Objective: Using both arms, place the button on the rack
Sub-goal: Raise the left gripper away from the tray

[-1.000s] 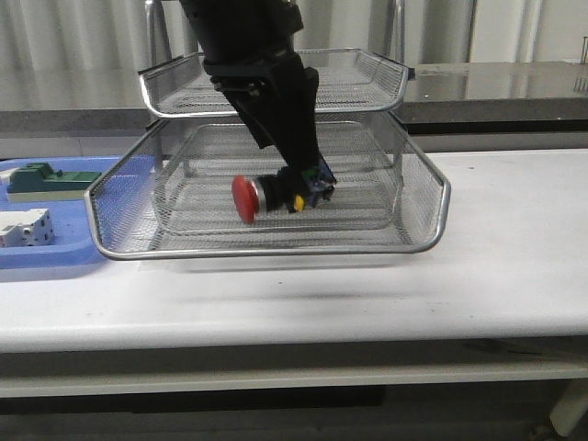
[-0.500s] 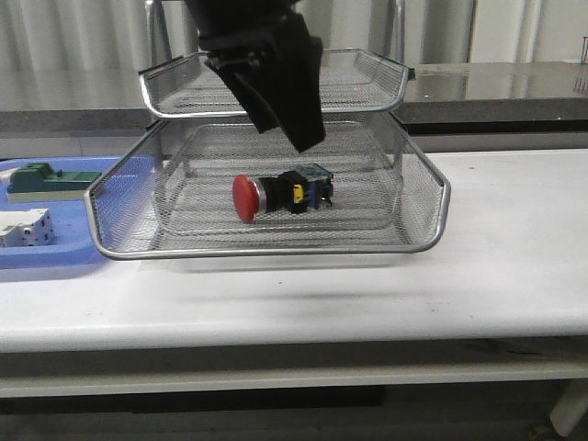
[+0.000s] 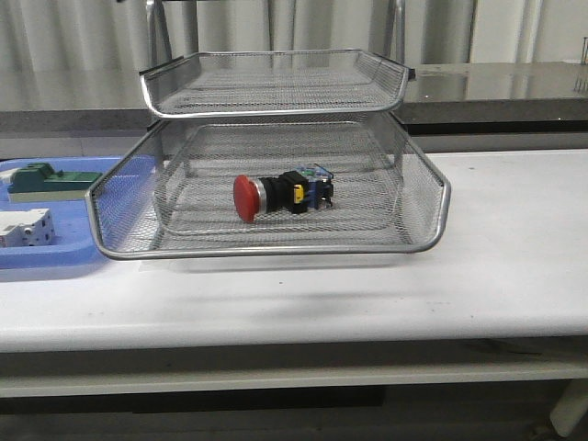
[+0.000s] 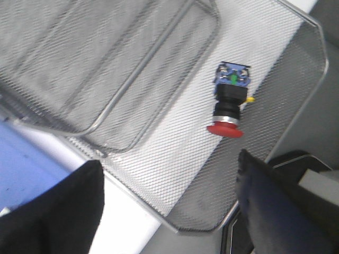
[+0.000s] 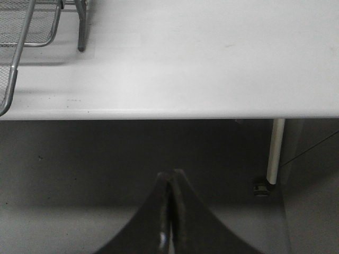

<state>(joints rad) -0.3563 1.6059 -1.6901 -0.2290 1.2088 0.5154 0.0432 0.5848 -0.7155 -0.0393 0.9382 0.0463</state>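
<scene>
The left gripper [image 4: 169,211], fingers spread wide and empty, has lifted out of the front view. The button [image 3: 280,195] now lies free on its side in the rack's [image 3: 276,246] pulled-out tier, so placement looks done. The right gripper [image 5: 170,211] is closed, well off the table [image 5: 212,63].

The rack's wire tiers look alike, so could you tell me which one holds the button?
The pulled-out lower tier holds the button, which lies on its side; the upper tier is bare.
</scene>
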